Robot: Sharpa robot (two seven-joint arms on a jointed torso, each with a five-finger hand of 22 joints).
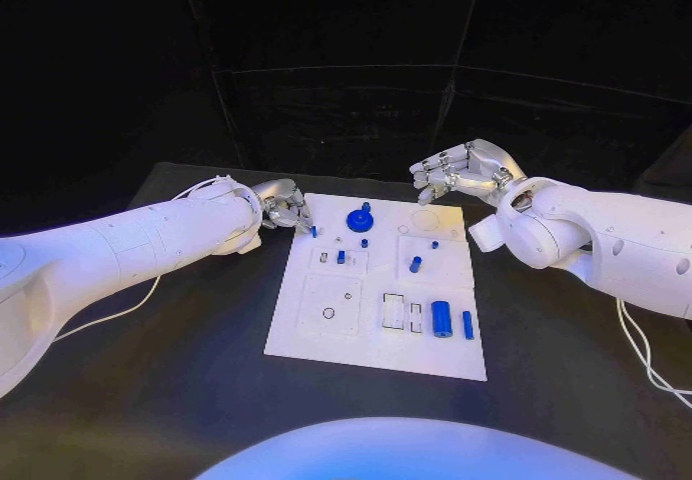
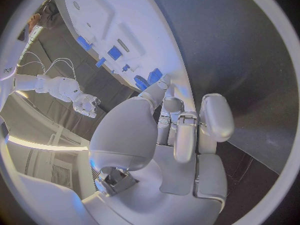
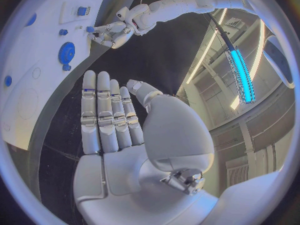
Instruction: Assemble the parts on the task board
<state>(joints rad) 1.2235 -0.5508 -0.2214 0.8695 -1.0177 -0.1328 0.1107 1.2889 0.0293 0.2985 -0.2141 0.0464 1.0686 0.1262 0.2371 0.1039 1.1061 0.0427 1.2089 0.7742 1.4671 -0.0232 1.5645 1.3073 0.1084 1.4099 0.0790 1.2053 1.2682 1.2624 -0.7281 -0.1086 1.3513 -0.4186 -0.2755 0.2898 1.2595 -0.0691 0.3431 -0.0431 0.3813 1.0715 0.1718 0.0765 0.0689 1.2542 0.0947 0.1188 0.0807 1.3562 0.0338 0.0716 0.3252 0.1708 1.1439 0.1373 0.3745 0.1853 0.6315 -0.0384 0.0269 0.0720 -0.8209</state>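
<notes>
The white task board [image 1: 335, 335] lies in the middle of the table. My left hand [image 1: 284, 210] is at its far left corner and holds nothing, its fingertips beside a small blue peg [image 1: 312, 231], just above the board's edge. In the left wrist view the curled fingers [image 2: 182, 130] close on nothing. My right hand [image 1: 459, 170] hovers past the board's far right corner, fingers apart and holding nothing; its fingers [image 3: 106, 115] are straight in the right wrist view. A round blue gear-like part [image 1: 361, 221] stands on the board between the two hands.
Several small blue pegs [image 1: 415, 264] stand in the board's middle. A thick blue cylinder [image 1: 441, 318] and a thin blue rod [image 1: 467, 324] lie at its near right. A white cable [image 1: 108, 315] runs on the table under my left arm.
</notes>
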